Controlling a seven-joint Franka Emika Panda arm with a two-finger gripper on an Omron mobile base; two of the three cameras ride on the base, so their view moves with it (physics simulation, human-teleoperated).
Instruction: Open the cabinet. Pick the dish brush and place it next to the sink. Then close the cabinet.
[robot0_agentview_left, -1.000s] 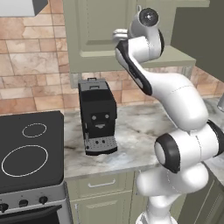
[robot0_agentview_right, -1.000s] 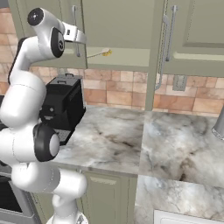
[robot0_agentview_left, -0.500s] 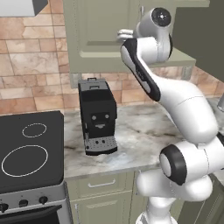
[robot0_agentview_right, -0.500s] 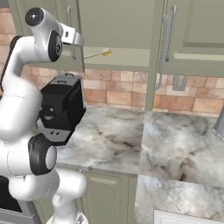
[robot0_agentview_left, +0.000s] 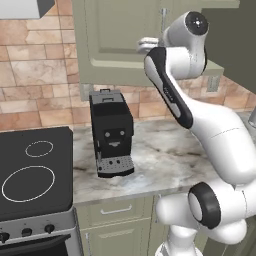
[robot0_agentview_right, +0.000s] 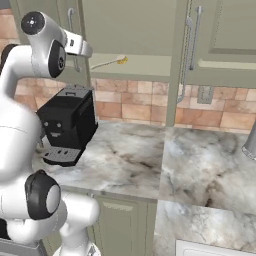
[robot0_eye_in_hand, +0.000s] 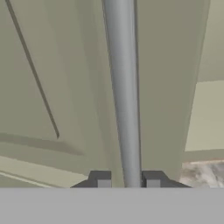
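The cabinet (robot0_agentview_right: 127, 30) hangs above the counter, with its inside showing between the doors. The dish brush (robot0_agentview_right: 114, 62), thin and pale with a yellow head, lies on the cabinet's floor. My gripper (robot0_eye_in_hand: 128, 183) is at the left door (robot0_agentview_left: 120, 40), and that door's vertical silver bar handle (robot0_eye_in_hand: 123, 87) runs between my two fingertips (robot0_eye_in_hand: 103, 182). They stand close on either side of the bar. Another door with its handle (robot0_agentview_right: 188, 55) stands edge-on to the right of the opening. A pale rim (robot0_agentview_right: 215, 248) at the bottom right may be the sink; I cannot tell.
A black coffee machine (robot0_agentview_left: 111, 132) stands on the marble counter (robot0_agentview_right: 130, 160) below the cabinet. A black cooktop (robot0_agentview_left: 32, 172) lies to its left. A grey metal piece (robot0_agentview_right: 251, 140) shows at the right edge. A brick wall runs behind.
The fingers have drawn in around the door's handle. The arm's elbow has swung a little to the right in the left base view.
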